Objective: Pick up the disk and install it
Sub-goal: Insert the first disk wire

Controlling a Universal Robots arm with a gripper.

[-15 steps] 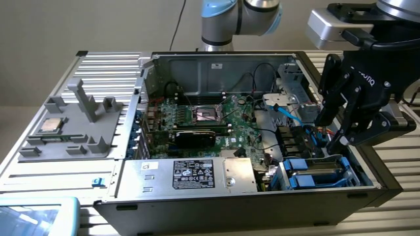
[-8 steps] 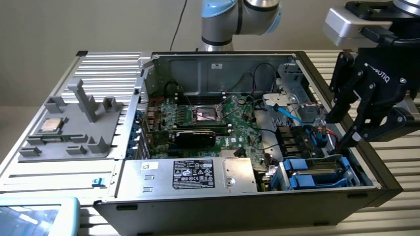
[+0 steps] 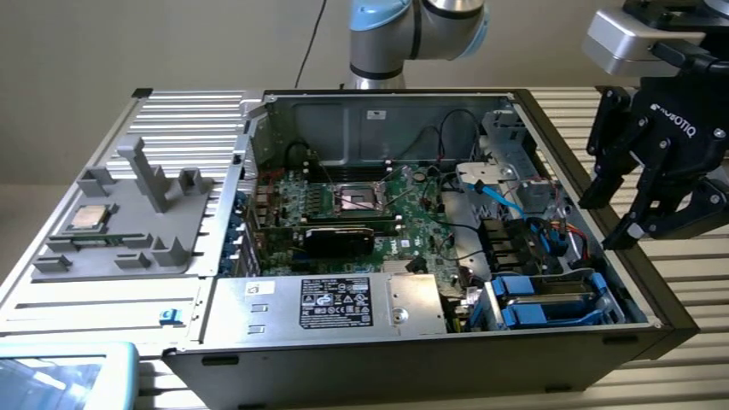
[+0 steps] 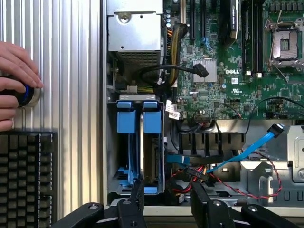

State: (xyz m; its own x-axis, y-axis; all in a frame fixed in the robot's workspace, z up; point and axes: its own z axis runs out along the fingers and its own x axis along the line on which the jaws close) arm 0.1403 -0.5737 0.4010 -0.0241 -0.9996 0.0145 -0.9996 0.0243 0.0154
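One gripper (image 3: 615,220), jaws apart, holding nothing, two blue carriers (image 4: 127,118) in the drive bay (image 4: 112,142), the disk (image 4: 151,156) on edge in one, long axis along the bay, blue handle (image 4: 152,118) toward silver box (image 4: 135,28).

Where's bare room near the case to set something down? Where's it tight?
Free: ribbed table between case wall, keyboard and a person's hand; also the strip beside the grey tray. Tight: cables around the blue drive carriers, near the open gripper.
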